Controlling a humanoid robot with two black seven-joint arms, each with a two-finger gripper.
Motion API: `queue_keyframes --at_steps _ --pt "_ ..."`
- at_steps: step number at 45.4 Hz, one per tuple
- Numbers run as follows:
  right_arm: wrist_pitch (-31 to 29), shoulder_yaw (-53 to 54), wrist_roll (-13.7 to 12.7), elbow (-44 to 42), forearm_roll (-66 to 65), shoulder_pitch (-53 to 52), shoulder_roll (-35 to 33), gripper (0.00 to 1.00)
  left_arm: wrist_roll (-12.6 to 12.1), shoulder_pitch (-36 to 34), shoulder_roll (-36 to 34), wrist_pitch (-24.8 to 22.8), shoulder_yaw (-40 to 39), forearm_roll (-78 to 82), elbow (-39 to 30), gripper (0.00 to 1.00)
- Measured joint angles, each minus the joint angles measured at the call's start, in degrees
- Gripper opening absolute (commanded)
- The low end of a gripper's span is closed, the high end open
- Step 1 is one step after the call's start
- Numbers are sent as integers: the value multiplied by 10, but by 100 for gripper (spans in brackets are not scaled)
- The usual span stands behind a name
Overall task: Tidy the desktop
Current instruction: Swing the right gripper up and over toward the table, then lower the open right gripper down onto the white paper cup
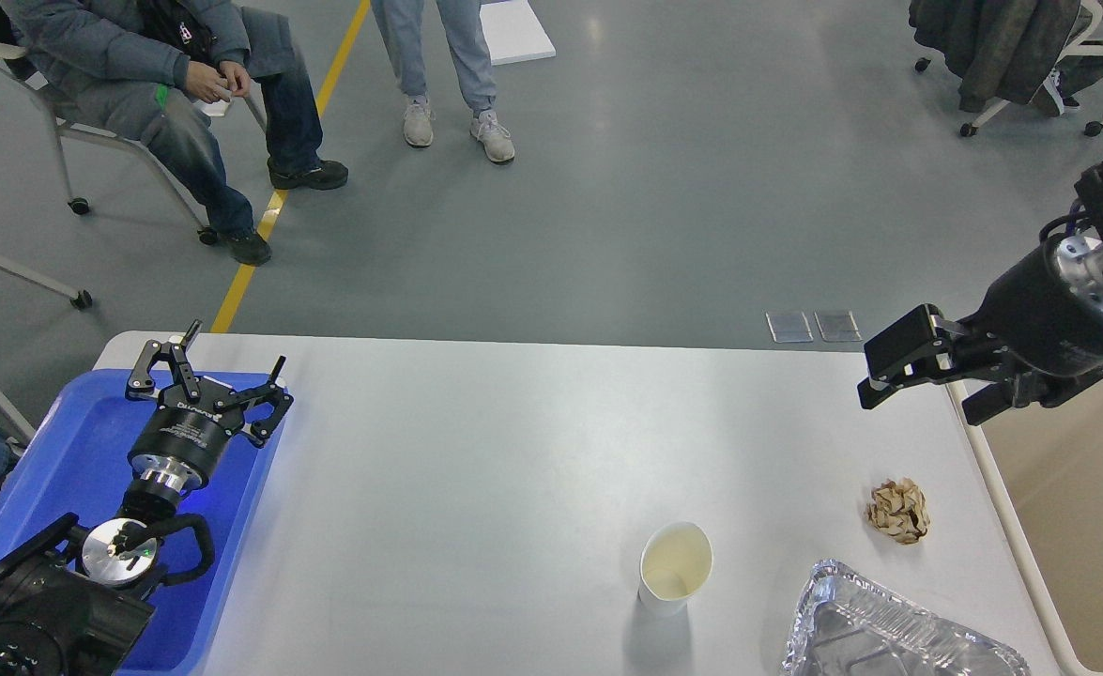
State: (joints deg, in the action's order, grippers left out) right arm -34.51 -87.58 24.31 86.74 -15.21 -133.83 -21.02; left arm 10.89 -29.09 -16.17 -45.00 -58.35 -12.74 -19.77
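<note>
You have the worktop filling the lower middle of the head view, white-grey with rounded corners, running from the blue tray at its left edge to the beige bin at its right. The left arm rises over the tray; its left tool stands with fingers spread wide apart, holding nothing. The right arm enters from the right above the bin rim; its right tool points left over the worktop's right edge, its jaws parted, nothing between them. On the worktop near you, a crinkled foil tray sits at the lower right, cut by the frame edge. Just left of it stands a white paper cup, upright. A crumpled brown paper ball lies above the foil tray, apart from it.
</note>
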Motion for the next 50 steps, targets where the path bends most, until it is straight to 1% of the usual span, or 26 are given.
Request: queue_keyframes --at_steps 10,22,28,34,50 --pt "48 37 0 0 0 46 13 100 0 0 0 0 0 0 0 100" --pt "146 100 0 -4 4 156 65 100 0 0 0 0 0 0 0 100" --pt "184 127 -1 -7 3 203 90 100 0 0 0 0 0 0 0 100" --pt "213 144 -1 -18 2 244 112 100 0 0 0 0 0 0 0 100" --pt "269 165 0 -52 3 330 145 100 0 0 0 0 0 0 0 100"
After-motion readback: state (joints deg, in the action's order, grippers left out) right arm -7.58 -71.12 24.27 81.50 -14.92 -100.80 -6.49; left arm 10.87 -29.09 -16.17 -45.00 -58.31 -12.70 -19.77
